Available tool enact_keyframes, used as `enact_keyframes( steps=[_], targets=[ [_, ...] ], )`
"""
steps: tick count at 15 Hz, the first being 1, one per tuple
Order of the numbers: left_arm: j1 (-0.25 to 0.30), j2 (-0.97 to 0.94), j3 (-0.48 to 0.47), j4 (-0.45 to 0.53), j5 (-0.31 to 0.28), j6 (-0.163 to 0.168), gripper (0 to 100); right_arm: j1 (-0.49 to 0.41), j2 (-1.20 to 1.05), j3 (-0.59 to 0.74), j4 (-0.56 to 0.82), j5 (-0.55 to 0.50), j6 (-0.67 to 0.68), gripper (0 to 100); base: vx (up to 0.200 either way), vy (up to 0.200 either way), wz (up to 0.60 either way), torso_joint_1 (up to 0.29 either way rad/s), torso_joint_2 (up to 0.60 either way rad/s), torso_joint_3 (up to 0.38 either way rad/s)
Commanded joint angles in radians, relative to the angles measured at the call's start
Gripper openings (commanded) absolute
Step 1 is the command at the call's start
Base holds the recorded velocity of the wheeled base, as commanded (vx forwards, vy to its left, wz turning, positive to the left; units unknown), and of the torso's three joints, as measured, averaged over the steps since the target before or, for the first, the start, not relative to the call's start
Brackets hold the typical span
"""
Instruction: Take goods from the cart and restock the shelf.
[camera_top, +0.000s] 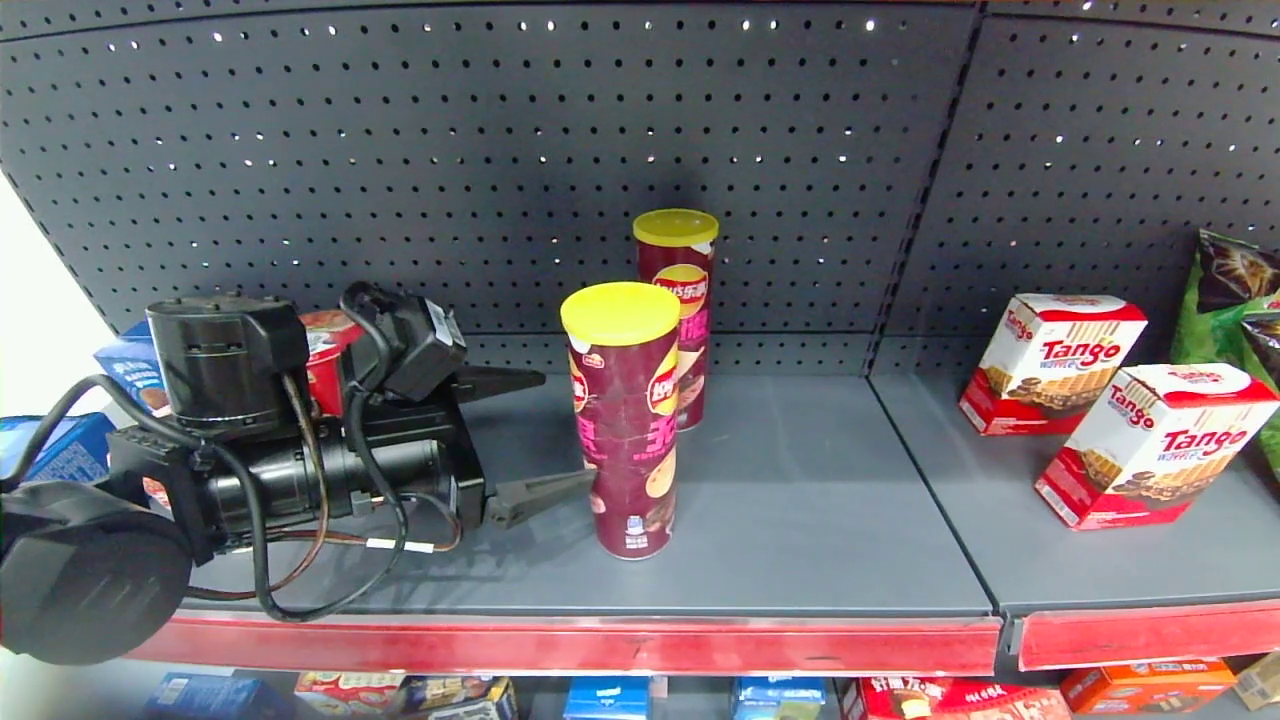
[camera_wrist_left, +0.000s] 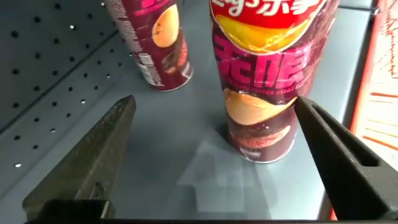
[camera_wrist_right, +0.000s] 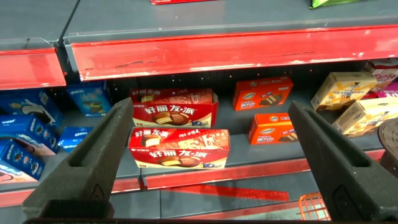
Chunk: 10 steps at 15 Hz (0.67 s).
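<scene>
Left tool (camera_top: 560, 428) spread, just short of front chip can (camera_top: 625, 420), maybe touching; right tool (camera_wrist_right: 211, 109) spread too.

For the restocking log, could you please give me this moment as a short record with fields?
Shelf: grey deck, red front edge
Front chip can: upright, yellow lid, nearer the edge
Rear chip can: upright, behind it, near the pegboard
Left tool: open, fingertips beside the front chip can
Right tool: open, facing lower shelves of snack boxes
Wafer boxes: two, in the bay to the right
</scene>
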Motion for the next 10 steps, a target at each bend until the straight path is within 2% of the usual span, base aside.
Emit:
enact_keyframes(
  steps=[1, 2, 4, 6, 10],
  targets=[
    [0.010, 0.009, -0.001, 0.000, 0.000, 0.003, 100, 0.000, 0.001, 0.001, 0.000, 0.000, 0.001, 100, 0.000, 0.000, 0.00, 0.000, 0.00, 0.000],
    [0.019, 0.009, -0.002, 0.000, 0.000, 0.006, 100, 0.000, 0.001, -0.001, 0.000, 0.000, 0.001, 100, 0.000, 0.000, 0.00, 0.000, 0.00, 0.000],
    [0.050, 0.027, -0.002, 0.006, 0.000, 0.063, 100, 0.000, 0.001, 0.001, 0.000, -0.002, 0.001, 100, 0.000, 0.000, 0.00, 0.000, 0.00, 0.000],
    [0.079, 0.038, -0.018, 0.041, 0.001, 0.102, 100, 0.000, 0.001, -0.001, 0.000, 0.000, 0.001, 100, 0.000, 0.000, 0.00, 0.000, 0.00, 0.000],
    [0.081, 0.047, -0.059, 0.040, 0.037, 0.102, 100, 0.000, 0.001, -0.001, 0.000, 0.000, 0.001, 100, 0.000, 0.000, 0.00, 0.000, 0.00, 0.000]
  ],
)
